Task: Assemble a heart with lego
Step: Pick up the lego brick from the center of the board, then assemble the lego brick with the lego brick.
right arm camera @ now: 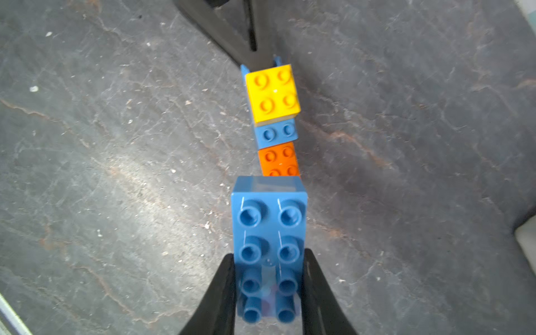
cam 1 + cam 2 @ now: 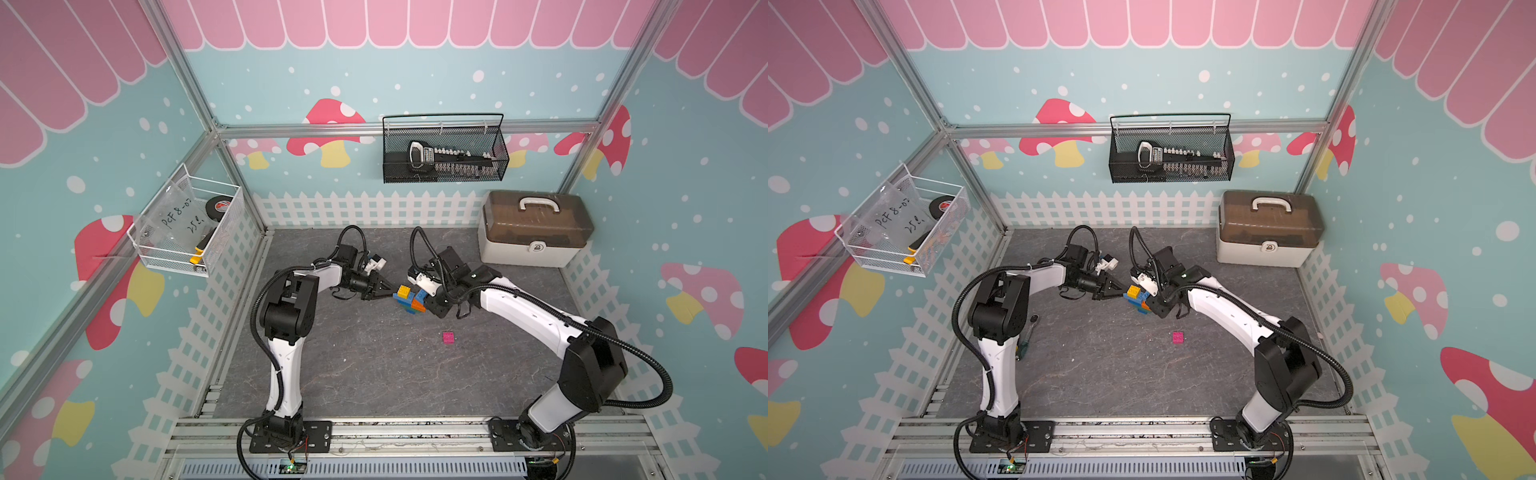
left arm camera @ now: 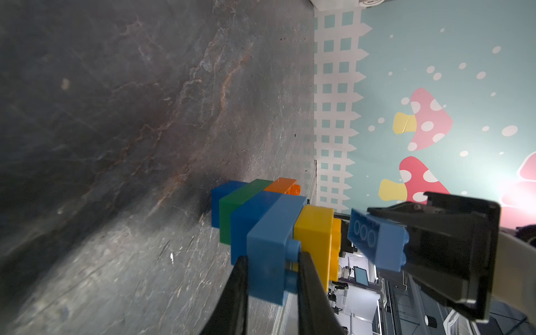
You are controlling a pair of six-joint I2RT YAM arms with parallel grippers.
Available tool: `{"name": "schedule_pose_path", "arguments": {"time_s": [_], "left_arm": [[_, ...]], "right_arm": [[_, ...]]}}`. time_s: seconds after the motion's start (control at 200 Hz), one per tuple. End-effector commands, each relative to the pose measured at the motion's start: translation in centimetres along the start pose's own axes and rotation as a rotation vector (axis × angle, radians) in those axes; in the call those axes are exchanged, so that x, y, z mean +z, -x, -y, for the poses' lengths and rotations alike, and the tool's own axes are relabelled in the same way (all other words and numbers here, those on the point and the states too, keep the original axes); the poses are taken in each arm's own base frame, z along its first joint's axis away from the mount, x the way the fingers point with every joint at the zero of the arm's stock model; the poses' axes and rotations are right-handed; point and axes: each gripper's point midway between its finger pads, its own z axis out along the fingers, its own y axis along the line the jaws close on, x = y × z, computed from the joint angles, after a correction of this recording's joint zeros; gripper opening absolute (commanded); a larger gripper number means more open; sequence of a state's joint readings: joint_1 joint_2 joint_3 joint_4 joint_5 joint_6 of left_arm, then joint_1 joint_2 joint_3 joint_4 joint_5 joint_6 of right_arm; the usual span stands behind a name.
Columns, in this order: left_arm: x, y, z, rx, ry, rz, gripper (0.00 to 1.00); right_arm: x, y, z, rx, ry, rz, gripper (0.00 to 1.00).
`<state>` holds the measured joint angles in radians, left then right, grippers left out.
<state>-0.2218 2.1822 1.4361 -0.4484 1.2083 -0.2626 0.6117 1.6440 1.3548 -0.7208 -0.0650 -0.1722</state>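
Two grips, both closed on plastic. My left gripper [image 3: 272,260] pinches the heart [image 3: 261,220] by its light blue row, with black tapered fingers [image 3: 236,293] flat on both faces of that row. The heart is glossy hard plastic, stepped and unfinished. Its dark blue tip [image 3: 224,200] is farthest from my left fingertips, down at the table [image 2: 374,374], then come green, dark blue and light blue rows. A square yellow brick [image 1: 272,92] with four round studs sits right beside my left fingertips. An orange brick [image 1: 278,159] sits on the heart's side away from them.

My right gripper [image 1: 268,259] is clamped on the long brick [image 1: 269,226]. It is light blue with two by four hollow studs, and about half of it sticks out past my fingertips. Its free end hangs above the orange brick with a clear gap, ringed underside turned to the heart. My left fingers cover the row's near end.

The pink brick [image 2: 448,337] lies loose, well apart from both grippers, nearer my right arm. The table is matte grey, veined like slate with rusty streaks. A toolbox [image 2: 534,228] sits beyond my right gripper. A black mesh basket [image 2: 444,153] hangs on the back wall and a white wire basket [image 2: 187,228] on the wall by my left arm.
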Motion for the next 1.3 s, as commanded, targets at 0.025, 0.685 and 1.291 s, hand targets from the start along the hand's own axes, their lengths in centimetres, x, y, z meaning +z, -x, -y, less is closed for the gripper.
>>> {"name": "schedule_pose_path", "arguments": {"time_s": [0.025, 0.685, 1.291], "left_arm": [[0.1, -0.7, -4.5, -0.031, 0.179, -0.001, 0.16], [-0.2, -0.5, -4.1, -0.023, 0.193, -0.004, 0.16], [-0.1, -0.4, -4.1, -0.024, 0.194, -0.005, 0.16]], "right_arm": [[0.9, -1.2, -0.3, -0.100, 0.090, -0.117, 0.27], [4.5, -1.7, 0.4, -0.138, 0.110, -0.292, 0.27], [6.7, -1.0, 0.7, -0.166, 0.113, -0.328, 0.27]]}}
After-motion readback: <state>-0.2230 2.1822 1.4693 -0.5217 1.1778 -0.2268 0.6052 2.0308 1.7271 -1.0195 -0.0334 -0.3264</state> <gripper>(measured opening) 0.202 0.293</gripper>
